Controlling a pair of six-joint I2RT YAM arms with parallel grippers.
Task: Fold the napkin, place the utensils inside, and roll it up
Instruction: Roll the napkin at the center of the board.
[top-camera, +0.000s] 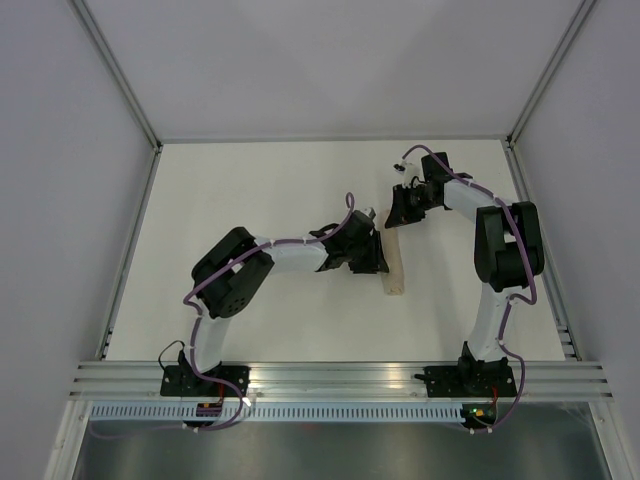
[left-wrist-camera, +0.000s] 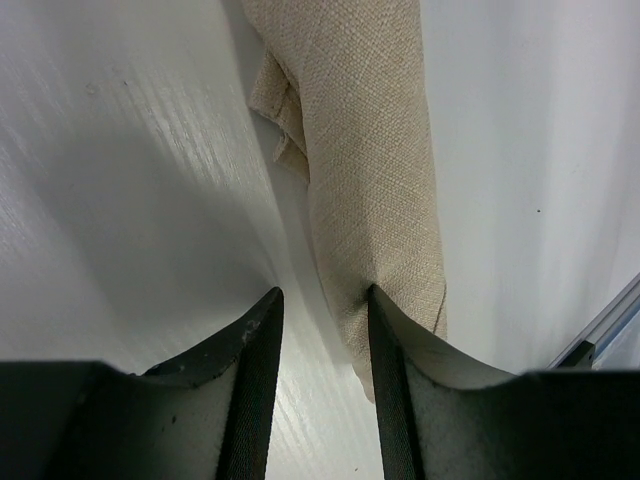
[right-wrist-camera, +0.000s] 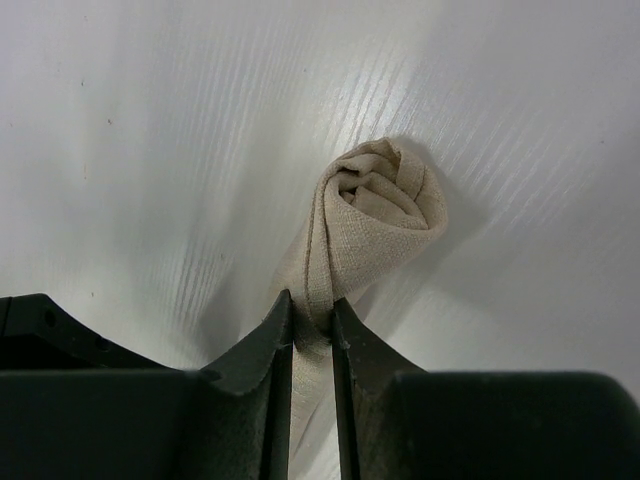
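Observation:
The tan napkin (top-camera: 393, 270) lies on the white table as a narrow roll between my two grippers. In the left wrist view the roll (left-wrist-camera: 370, 180) runs away from me, and a loose corner sticks out on its left side. My left gripper (top-camera: 379, 257) (left-wrist-camera: 322, 295) is open; its right finger (left-wrist-camera: 385, 345) touches the roll's near end, with bare table between the jaws. My right gripper (top-camera: 404, 212) (right-wrist-camera: 312, 305) is shut on an outer fold of the roll at its far end, whose spiral (right-wrist-camera: 385, 210) faces the camera. No utensils show.
The table (top-camera: 280, 190) is enclosed by white walls with metal posts. An aluminium rail (top-camera: 340, 378) runs along the near edge by the arm bases, and a side rail (left-wrist-camera: 600, 335) shows far to the right of the roll.

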